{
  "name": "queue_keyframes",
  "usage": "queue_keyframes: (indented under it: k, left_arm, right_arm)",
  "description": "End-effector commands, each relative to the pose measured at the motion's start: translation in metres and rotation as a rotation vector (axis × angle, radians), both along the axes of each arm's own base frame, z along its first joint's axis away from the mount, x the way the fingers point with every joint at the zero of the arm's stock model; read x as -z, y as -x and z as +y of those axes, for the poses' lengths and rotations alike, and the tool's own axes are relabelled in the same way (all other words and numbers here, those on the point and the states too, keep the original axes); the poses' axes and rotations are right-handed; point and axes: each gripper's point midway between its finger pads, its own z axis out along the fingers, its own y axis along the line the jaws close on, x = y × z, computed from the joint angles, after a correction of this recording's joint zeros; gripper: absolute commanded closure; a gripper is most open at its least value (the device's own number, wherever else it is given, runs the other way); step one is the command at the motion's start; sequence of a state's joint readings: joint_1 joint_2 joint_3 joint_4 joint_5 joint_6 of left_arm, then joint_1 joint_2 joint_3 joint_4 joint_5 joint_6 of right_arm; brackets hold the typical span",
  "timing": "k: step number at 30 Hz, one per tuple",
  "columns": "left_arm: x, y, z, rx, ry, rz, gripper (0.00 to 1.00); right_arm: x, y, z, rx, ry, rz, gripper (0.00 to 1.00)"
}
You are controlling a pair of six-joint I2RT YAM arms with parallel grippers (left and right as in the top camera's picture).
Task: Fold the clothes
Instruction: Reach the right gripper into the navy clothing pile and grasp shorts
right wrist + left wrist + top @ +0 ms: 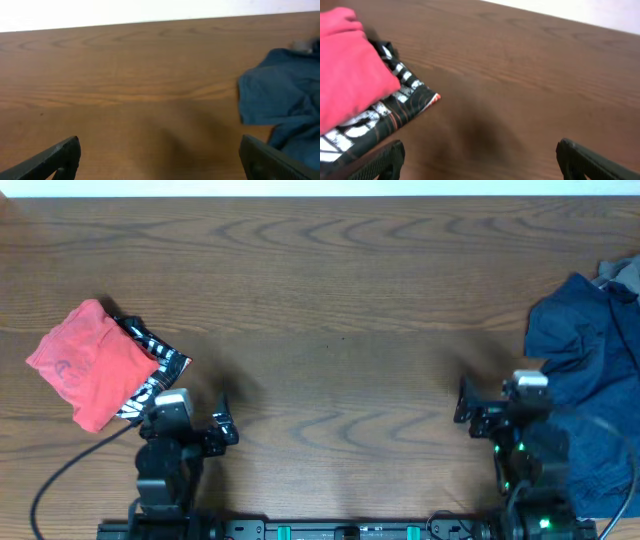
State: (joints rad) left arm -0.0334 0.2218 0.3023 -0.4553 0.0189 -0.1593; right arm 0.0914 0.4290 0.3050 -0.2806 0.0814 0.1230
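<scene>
The clothes lie in two heaps. At the left, a folded red piece (88, 364) (347, 70) rests on a black-and-white patterned piece (155, 370) (385, 117). At the right edge, a crumpled navy pile (590, 370) (280, 95) has a grey piece (625, 273) at its far end. My left gripper (188, 423) (480, 160) stands open over bare wood, just right of the patterned piece. My right gripper (500, 405) (160, 157) is open too, just left of the navy pile, and its right finger (272, 160) is close to the cloth. Neither holds anything.
The wooden table (330, 310) runs between the two heaps. Its far edge meets a white wall (150, 12). Both arm bases and a black rail (340, 530) sit along the near edge, with a cable (60, 480) trailing at the front left.
</scene>
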Motion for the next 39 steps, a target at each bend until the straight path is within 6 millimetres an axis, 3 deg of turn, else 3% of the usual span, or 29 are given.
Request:
queue_keyframes:
  k: [1,5,10,17,21,28,34,37,39]
  left_arm:
    - [-0.024,-0.003,0.001,-0.016,0.013,0.023,0.02]
    - [-0.035,-0.011,0.001,-0.016,0.011,0.085,0.02]
    - [-0.035,-0.019,0.001,-0.016,0.009,0.155,0.02]
    - [-0.02,-0.023,0.001,-0.017,0.006,0.22,0.02]
    - [-0.017,-0.023,0.001,-0.017,0.006,0.235,0.02]
    - [-0.017,-0.023,0.001,-0.017,0.006,0.235,0.02]
    - [-0.017,-0.023,0.001,-0.017,0.006,0.235,0.02]
    - [-0.016,-0.022,0.001,-0.017,0.006,0.238,0.02]
    - [-0.015,-0.021,0.001,-0.017,0.006,0.246,0.02]
  right_arm:
    - [-0.01,-0.016,-0.015,0.074,0.015,0.09,0.01]
    - [-0.001,-0.037,-0.036,0.123,0.06,0.278,0.01]
    - [0.023,-0.07,-0.076,0.19,0.094,0.509,0.01]
    - [0.064,-0.122,-0.101,0.224,0.082,0.554,0.01]
    - [0.097,-0.138,-0.126,0.294,0.128,0.57,0.01]
    - [0.136,-0.133,-0.164,0.414,0.225,0.638,0.01]
    - [0.153,-0.128,-0.179,0.451,0.214,0.665,0.05]
    - [0.155,-0.122,-0.189,0.494,0.213,0.676,0.2]
    - [0.154,-0.119,-0.196,0.528,0.199,0.672,0.36]
